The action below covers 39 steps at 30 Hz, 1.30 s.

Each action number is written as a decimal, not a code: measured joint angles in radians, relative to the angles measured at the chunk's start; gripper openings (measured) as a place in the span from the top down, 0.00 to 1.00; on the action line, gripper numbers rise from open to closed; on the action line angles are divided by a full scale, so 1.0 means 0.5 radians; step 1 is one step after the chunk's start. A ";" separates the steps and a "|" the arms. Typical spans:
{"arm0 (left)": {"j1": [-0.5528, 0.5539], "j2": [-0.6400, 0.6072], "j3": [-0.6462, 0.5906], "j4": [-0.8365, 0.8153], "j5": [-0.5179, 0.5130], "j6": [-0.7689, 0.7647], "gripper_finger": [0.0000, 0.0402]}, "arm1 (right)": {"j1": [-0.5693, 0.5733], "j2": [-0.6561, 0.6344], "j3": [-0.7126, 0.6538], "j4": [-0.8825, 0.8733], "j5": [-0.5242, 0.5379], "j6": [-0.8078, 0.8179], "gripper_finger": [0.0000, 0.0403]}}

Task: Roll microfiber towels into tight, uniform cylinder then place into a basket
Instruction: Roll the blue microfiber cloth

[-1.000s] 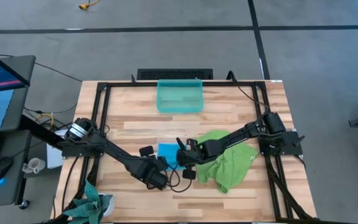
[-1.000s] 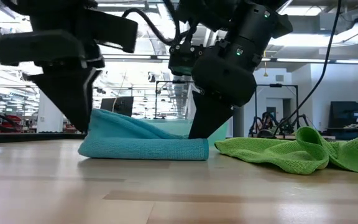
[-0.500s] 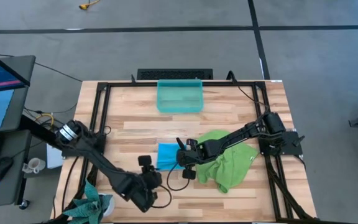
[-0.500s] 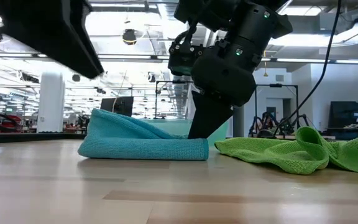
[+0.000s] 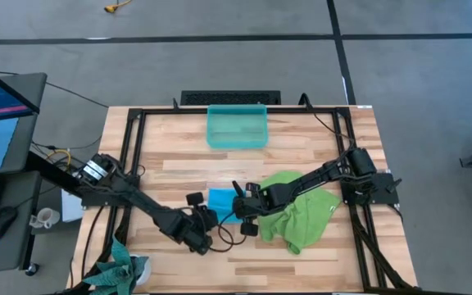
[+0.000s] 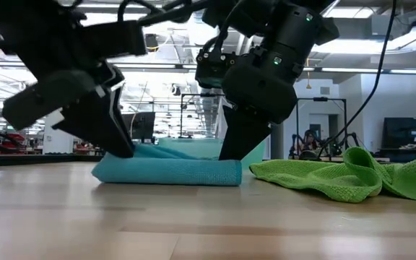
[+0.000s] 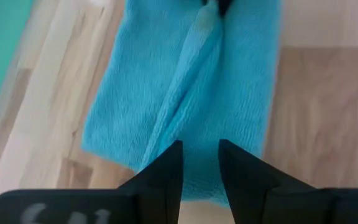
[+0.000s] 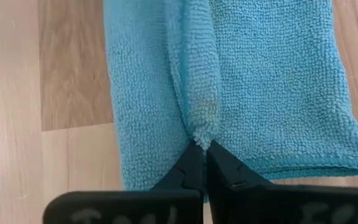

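Observation:
The sky-blue towel (image 5: 222, 200) lies folded flat on the table's middle; it also shows in the low view (image 6: 172, 170). My left gripper (image 5: 206, 218) stands open at its left end (image 7: 201, 155). My right gripper (image 5: 239, 211) is shut on its right end (image 8: 202, 149). The lime green towel (image 5: 301, 209) lies crumpled on the table to the right (image 6: 352, 177), partly under the right arm. The teal basket (image 5: 237, 125) stands at the far edge, apart from both grippers. My left gripper slants down from the table's near left, and its open fingertips (image 7: 174, 155) meet the top of the towel's left end (image 6: 125, 152). A raised fold (image 7: 185, 81) runs toward the gap between the fingers. The towel lies on the table. My right gripper pinches the end of a raised fold (image 8: 199, 127) between its two fingertips, at the towel's right edge. The fingers slant down from the right and lie along the fold. The rest of the towel lies flat on the table.
A teal-leaved plant in a white pot stands at the table's near left corner. A black cable loops in the air above the table. Bare wood lies between the towel and the basket.
My left gripper drew back up and toward the table's near left corner, then came back down onto the blue towel's left end. That end, which stood raised, now lies lower and flatter.

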 joint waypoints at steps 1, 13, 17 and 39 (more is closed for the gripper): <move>0.009 0.000 -0.010 -0.001 0.022 -0.020 0.77 | 0.000 0.000 0.000 -0.001 -0.018 0.000 0.95; 0.030 -0.002 -0.144 0.283 0.233 -0.042 0.81 | 0.015 0.000 0.001 0.003 -0.027 -0.001 0.80; 0.030 -0.002 -0.146 0.320 0.247 -0.033 0.81 | 0.002 -0.005 0.001 -0.017 -0.034 0.001 0.69; 0.031 -0.001 -0.146 0.333 0.249 -0.036 0.81 | 0.319 -0.102 -0.007 0.202 0.232 -0.682 0.69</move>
